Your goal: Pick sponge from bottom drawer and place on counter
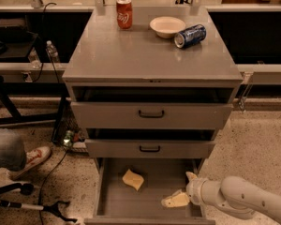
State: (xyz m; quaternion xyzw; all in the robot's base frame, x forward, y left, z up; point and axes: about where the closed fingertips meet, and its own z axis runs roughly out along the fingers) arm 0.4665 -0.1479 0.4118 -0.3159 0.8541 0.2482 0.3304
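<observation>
The pale yellow sponge (pixel 132 179) lies on the floor of the open bottom drawer (pixel 150 205), left of the middle. My gripper (pixel 183 188) hangs over the drawer's right side, to the right of the sponge and apart from it. Its fingers are spread and hold nothing; one cream finger (pixel 175 200) points left toward the sponge. The grey counter (pixel 145 53) is the cabinet's top, above the two black-handled drawers.
On the counter stand a red can (pixel 124 13), a cream-white bowl (pixel 167 26) and a blue can (pixel 190 35) on its side. A person's leg and shoe (pixel 30 157), cables and a black stand lie on the floor at the left.
</observation>
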